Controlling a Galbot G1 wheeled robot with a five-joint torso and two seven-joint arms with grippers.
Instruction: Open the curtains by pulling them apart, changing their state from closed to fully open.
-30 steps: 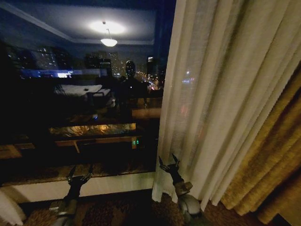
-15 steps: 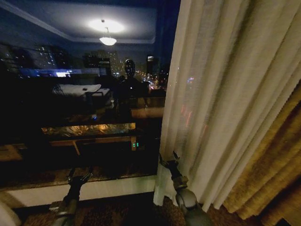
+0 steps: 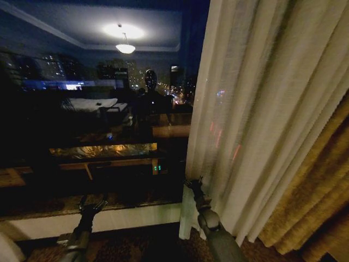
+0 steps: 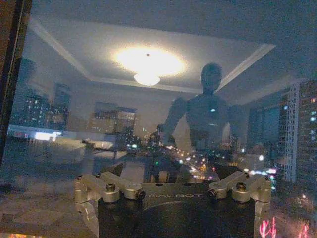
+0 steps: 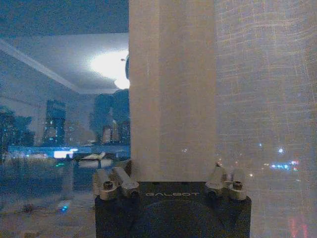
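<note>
The curtains [image 3: 256, 109] fill the frame's right, the window [image 3: 92, 109] its left; the right gripper [image 3: 192, 184] sits at their left edge.

The scene is dim and grainy throughout. The brightest spot is a ceiling lamp [image 3: 125, 39] mirrored in the dark window glass [image 3: 92, 109] at the upper left of the head view, with a soft glare halo around it. Small city lights speckle the glass. The sheer curtain [image 3: 262, 109] on the right catches pale light, and the golden drape [image 3: 311, 202] at the lower right is duller. The lower edge of the frame sinks into shadow, and edges look soft and slightly smeared
</note>
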